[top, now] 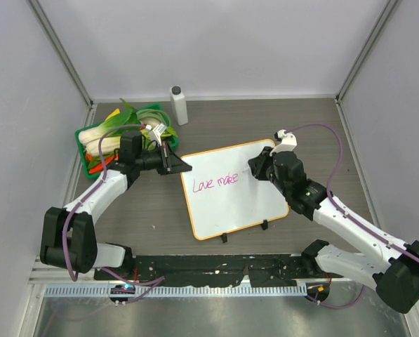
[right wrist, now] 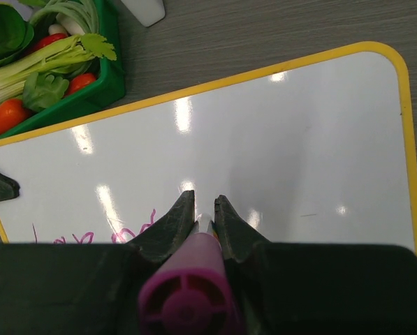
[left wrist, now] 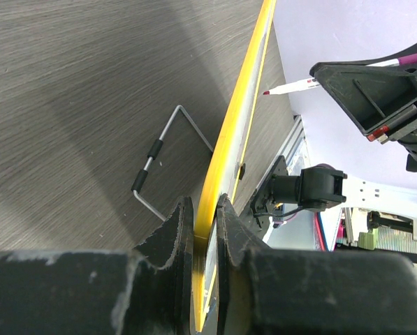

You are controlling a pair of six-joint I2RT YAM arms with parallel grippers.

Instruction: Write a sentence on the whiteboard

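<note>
Writing is under way at mid-table: the whiteboard sits slightly askew, its two black feet toward the near edge, and the sentence runs in pink cursive across its upper left, reading roughly "Love make". By my reckoning that's an early stretch done. The rest of the line is left to write, and there's plenty of bare white to the right. The right gripper is pinched on a magenta marker, tip at the board just past the last letters. The left gripper is pinched on the board's edge near its far-left corner, steadying it. Farther back, at the table's far-left corner, a green tray holds pale leek stalks, leafy greens and red and orange vegetables. Beside it, toward the far edge, stands a white bottle.
</note>
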